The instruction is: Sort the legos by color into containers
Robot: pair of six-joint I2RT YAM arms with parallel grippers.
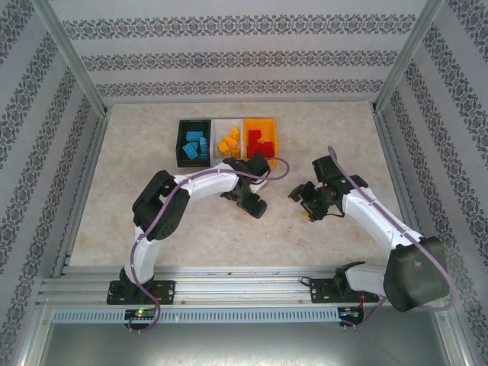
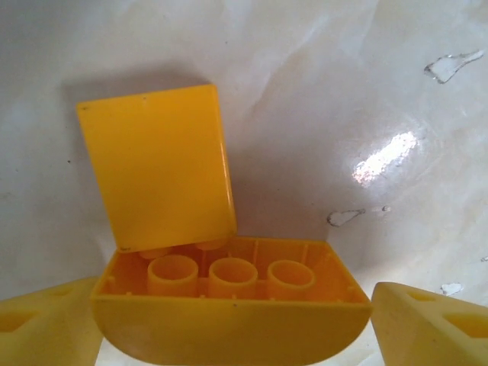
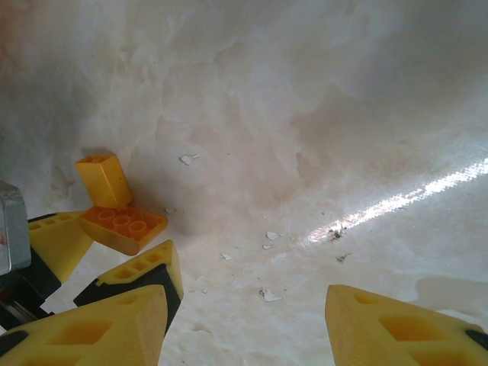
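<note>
The left hand is straddling an upturned yellow brick, its fingers sitting at both ends; I cannot tell whether they are pinching it. A second yellow lego is standing against the brick on the tabletop. The right hand is hanging nearby, partly open.

Yellow lego, second yellow lego, both sat on pale beige marbled counter. Right tool fingers were yellow too. Black bin held blue legos; white bin, yellow-orange legos; yellow bin, red legos. Walls showed grey-white floral stripes.
</note>
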